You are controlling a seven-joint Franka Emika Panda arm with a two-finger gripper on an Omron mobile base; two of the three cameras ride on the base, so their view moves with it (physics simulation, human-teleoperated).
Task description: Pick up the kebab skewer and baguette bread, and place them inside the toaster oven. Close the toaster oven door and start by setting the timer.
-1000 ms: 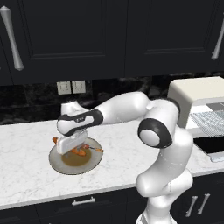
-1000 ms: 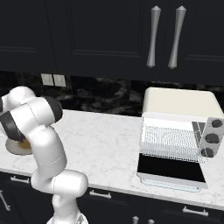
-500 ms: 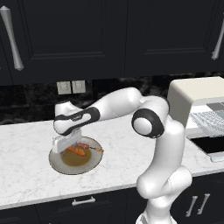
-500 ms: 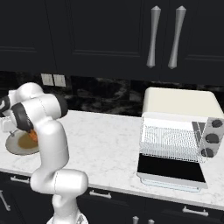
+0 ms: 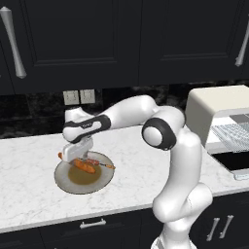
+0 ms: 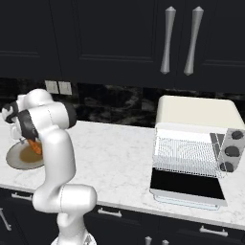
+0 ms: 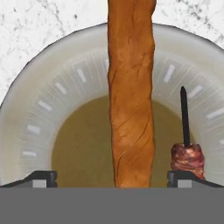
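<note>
The baguette bread, a long orange-brown loaf, lies across the middle of a round plate. The kebab skewer lies beside it, with a reddish meat chunk and a thin dark point. My gripper is open just above the plate. Its fingertips straddle the loaf, and the right one sits by the skewer's meat. From the left base view the gripper hovers over the baguette and skewer. The toaster oven stands far right with its door folded down open.
The plate sits on the white marble counter, near wall outlets. Dark cabinets with silver handles hang above. A wire rack shows inside the oven, and knobs run down its right side.
The arm has stretched out and the hand has risen slightly, farther from the plate. Loaf, skewer and oven have not moved.
</note>
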